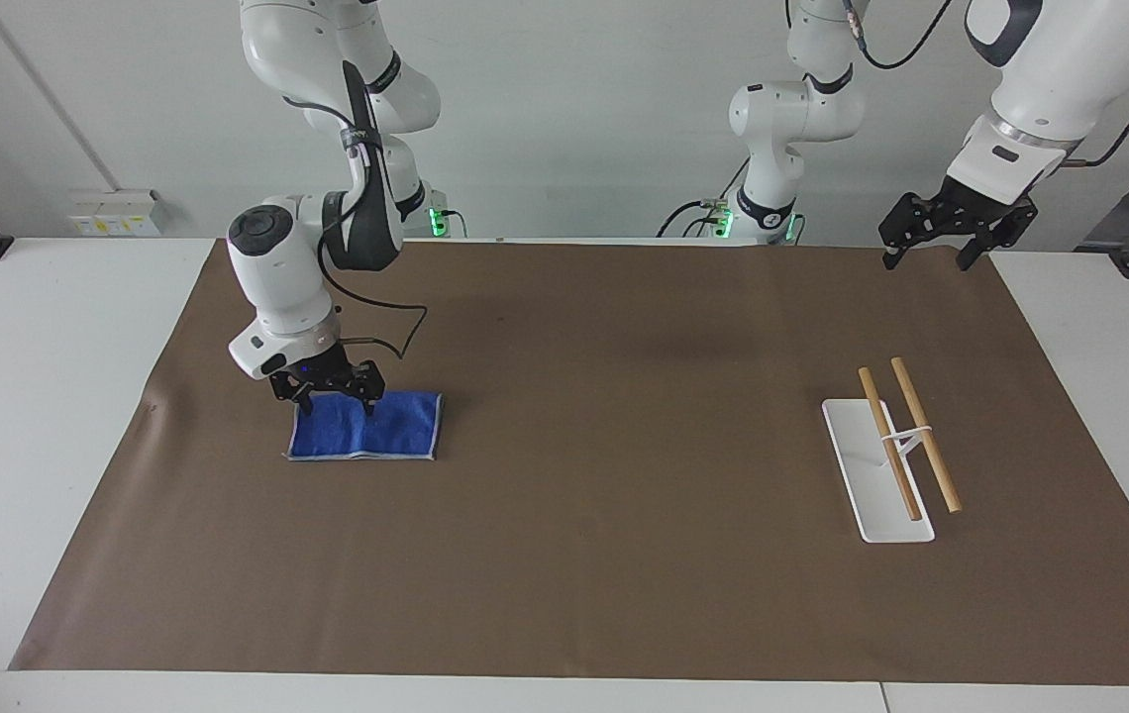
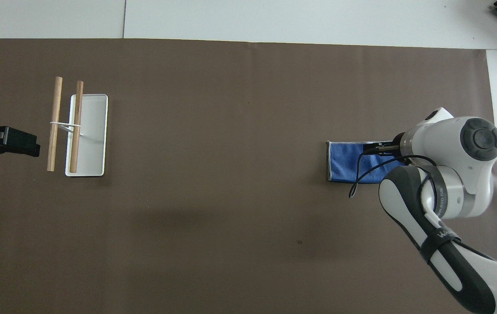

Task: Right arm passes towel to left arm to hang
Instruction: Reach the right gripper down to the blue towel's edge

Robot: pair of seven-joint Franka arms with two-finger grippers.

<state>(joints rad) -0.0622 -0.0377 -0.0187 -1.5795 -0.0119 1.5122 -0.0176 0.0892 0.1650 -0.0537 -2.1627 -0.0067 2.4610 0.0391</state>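
I have the right gripper [image 1: 338, 398] low over the towel [image 1: 366, 427], at the middle left of the facing view. Its fingers are spread apart and hold nothing. The towel lies flat on the brown mat [image 1: 604, 475]. This looks like the grab step. Next I should pinch the towel's edge and lift. The left gripper [image 1: 933, 245] waits at the upper right, fingers apart.
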